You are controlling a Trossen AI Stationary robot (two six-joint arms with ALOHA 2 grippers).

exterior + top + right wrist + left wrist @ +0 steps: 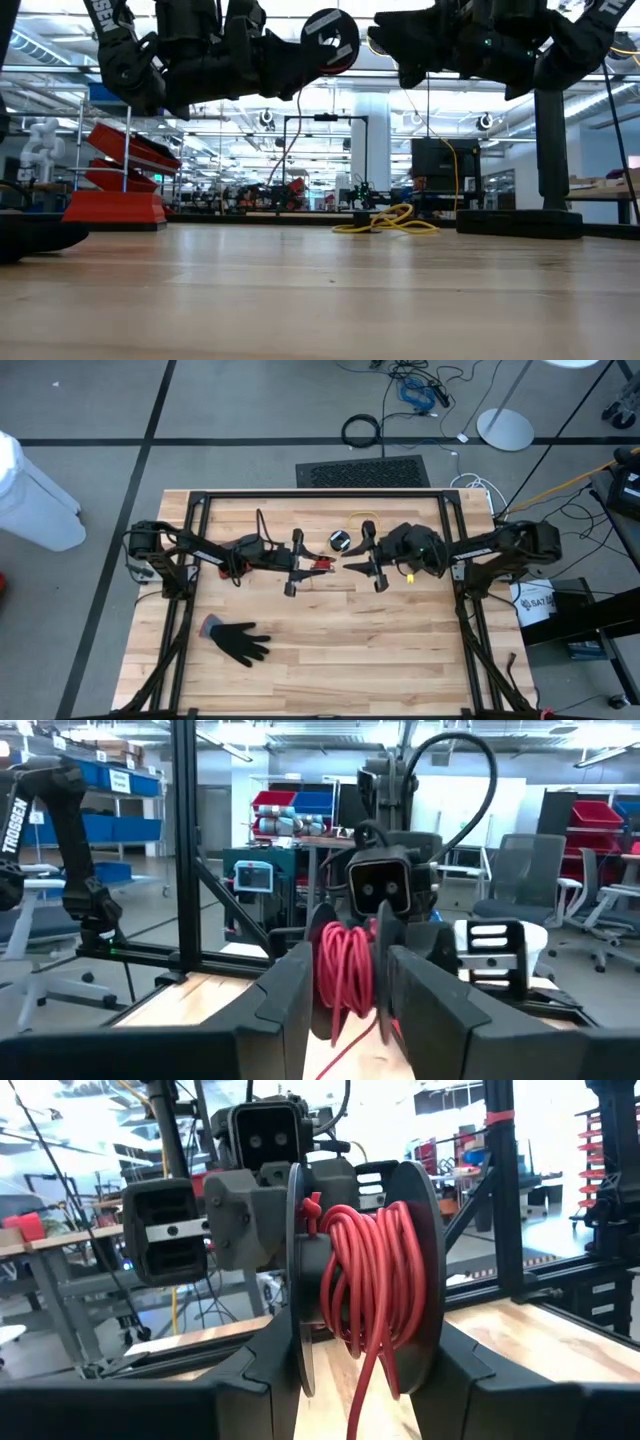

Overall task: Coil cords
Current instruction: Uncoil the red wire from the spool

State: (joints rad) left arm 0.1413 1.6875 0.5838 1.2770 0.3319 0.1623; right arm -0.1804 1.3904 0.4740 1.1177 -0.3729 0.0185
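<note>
— Both arms are out over the middle of the table, meeting nose to nose and well clear of the wood. What's the left gripper got?

— A black reel, clamped between its two fingers and held up in the air. There's red cord wound round the core, with one strand hanging down off it.

— And the right gripper?

— Right up against the same reel from the other side. It's part open.

— Where are the cords themselves?

— The yellow cord lies in loose loops on the far side of the table, a little right of centre. There's another black reel, a small round one, just near of it, close to the far side of the two grippers.

— Anything else down there?

— A black glove, flat on the near left of the table, well apart from everything.
</note>
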